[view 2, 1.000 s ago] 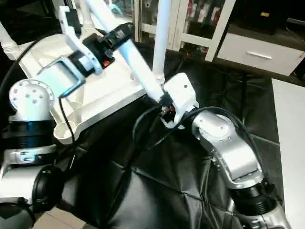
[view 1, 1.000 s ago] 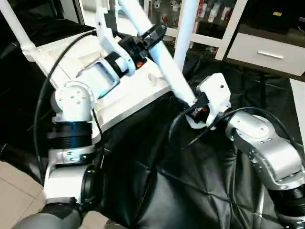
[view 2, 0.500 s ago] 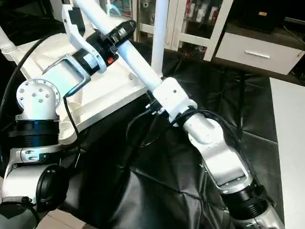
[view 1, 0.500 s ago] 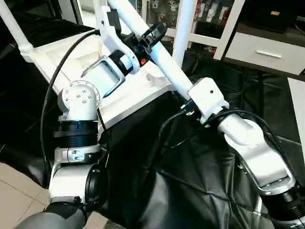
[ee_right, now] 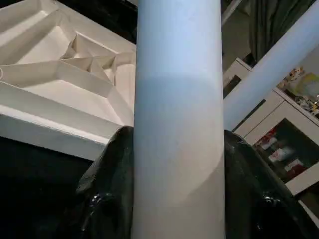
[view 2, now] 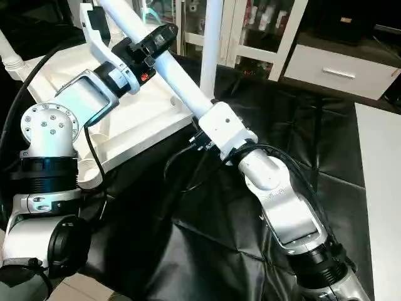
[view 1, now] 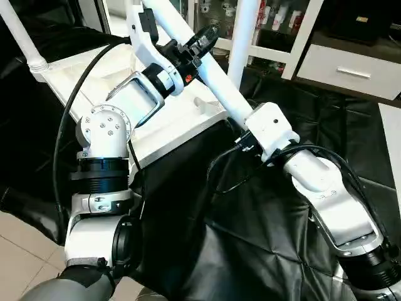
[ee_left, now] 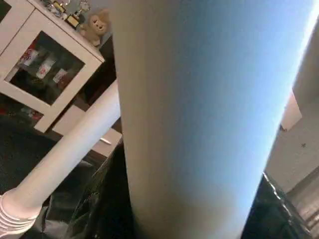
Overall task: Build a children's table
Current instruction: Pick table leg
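Black quilted cloth (view 1: 238,251) covers the surface; a white glass-door cabinet (view 1: 276,25) stands at upper right. The upturned tabletop (view 1: 169,119) lies upper left. Both my left gripper (view 1: 199,42) and right gripper (ee_right: 174,164) clench one leg (view 1: 219,88), which slants from upper left to centre.

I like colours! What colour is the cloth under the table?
Black, best seen in the right eye view.

White cabinet (view 1: 351,66) behind black cloth (view 1: 250,232).
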